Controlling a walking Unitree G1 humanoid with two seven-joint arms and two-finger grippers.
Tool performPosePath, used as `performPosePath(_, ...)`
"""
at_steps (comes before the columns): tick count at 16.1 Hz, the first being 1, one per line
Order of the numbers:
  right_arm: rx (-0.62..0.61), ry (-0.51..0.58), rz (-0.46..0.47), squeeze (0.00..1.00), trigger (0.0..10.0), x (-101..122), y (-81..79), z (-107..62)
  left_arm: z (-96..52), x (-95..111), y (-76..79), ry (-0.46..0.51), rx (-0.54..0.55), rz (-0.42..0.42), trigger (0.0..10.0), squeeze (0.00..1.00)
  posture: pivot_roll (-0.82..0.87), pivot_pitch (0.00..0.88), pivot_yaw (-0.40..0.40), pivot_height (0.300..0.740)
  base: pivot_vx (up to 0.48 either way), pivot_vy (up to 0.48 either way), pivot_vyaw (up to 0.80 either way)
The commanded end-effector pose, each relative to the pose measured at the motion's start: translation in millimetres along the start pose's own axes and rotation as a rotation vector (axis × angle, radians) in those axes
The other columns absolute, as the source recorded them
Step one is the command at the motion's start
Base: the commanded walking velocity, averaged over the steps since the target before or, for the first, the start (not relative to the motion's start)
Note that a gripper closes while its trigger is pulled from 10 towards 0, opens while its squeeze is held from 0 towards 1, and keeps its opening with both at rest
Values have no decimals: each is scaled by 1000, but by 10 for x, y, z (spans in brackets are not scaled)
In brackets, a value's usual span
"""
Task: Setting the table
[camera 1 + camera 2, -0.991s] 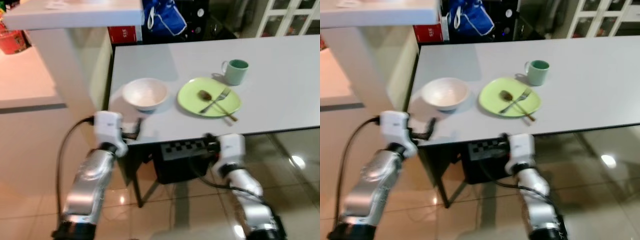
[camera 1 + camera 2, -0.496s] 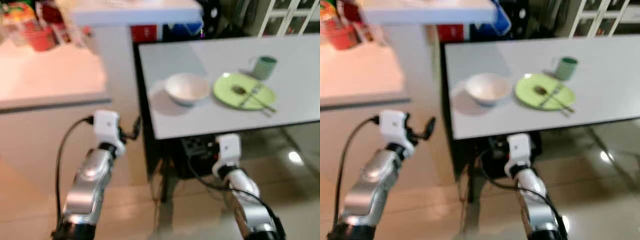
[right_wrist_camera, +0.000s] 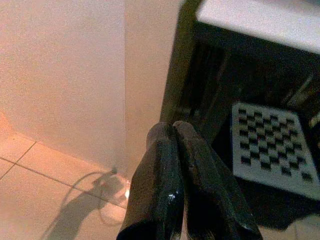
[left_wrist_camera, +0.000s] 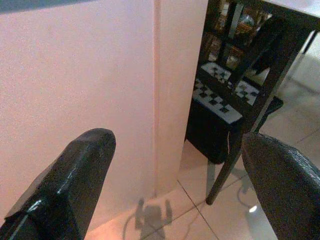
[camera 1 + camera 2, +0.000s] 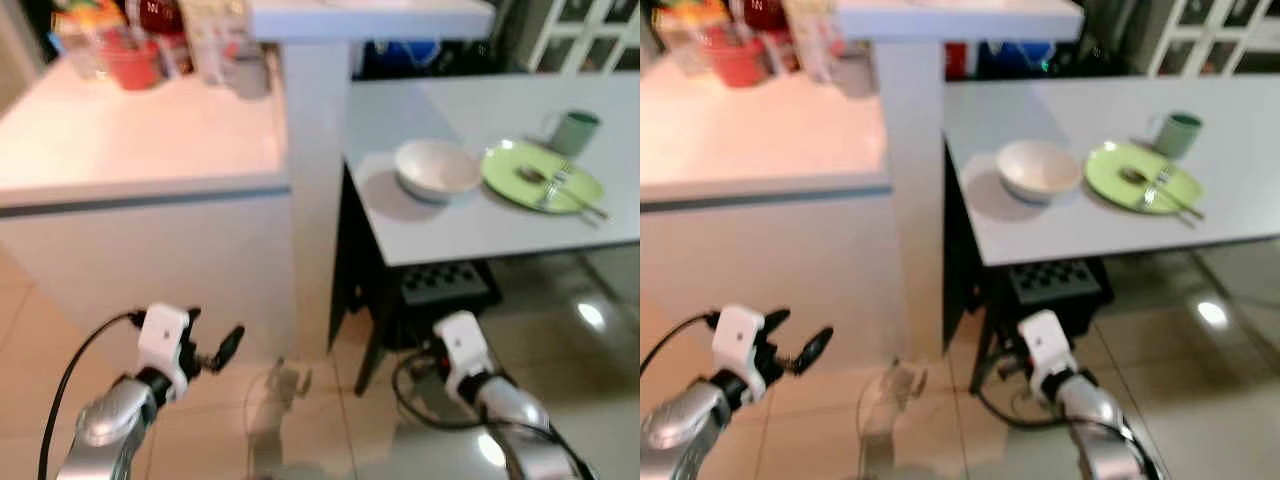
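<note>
A white bowl (image 5: 436,168) sits on the grey table (image 5: 470,225) near its left edge. To its right lies a green plate (image 5: 542,179) with a fork (image 5: 553,186) and a small brown item on it, and a green mug (image 5: 575,131) stands behind the plate. My left gripper (image 5: 212,336) is open and empty, low in front of the white counter wall. In the right wrist view my right gripper (image 3: 173,128) is shut and empty, pointing at the dark space under the table. Both grippers are well below and short of the tabletop.
A white counter (image 5: 140,130) stands left of the table, with red containers and jars (image 5: 150,45) at its back. A white pillar (image 5: 315,120) rises between counter and table. Under the table sits a black-and-white checkered box (image 5: 445,283). The floor is glossy tile.
The whole view has swung left and pulled back: the table has slid to the right and the counter now takes the left half. Both arms hang lower, away from the table edge.
</note>
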State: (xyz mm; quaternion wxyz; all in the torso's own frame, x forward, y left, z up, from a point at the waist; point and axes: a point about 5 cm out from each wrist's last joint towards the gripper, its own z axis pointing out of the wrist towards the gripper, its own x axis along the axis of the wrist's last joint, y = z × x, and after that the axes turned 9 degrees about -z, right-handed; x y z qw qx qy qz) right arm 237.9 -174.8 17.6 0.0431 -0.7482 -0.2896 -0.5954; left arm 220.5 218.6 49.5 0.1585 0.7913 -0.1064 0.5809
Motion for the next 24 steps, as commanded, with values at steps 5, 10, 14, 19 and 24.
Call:
performPosePath(5,-29,9,81,0,10000,-46,-22,-4,48,-229,37,2,-56,-61,10000,0,49,0,33,740,0,0,0)
performPosePath(10,-85,-7,112,0,10000,-15,32,75,93,-267,88,-3,-131,-58,10000,0,22,0,43,740,0,0,0)
performPosePath(14,-135,31,100,0,10000,108,164,86,149,-313,140,-38,-162,-91,10000,0,11,0,60,740,0,0,0)
performPosePath(19,-130,32,112,0,10000,145,135,92,244,-133,197,10,-151,-51,10000,0,12,0,56,740,0,0,0)
performPosePath(24,-136,27,116,0,10000,156,131,84,270,43,281,29,-137,-14,10000,0,7,0,60,740,0,0,0)
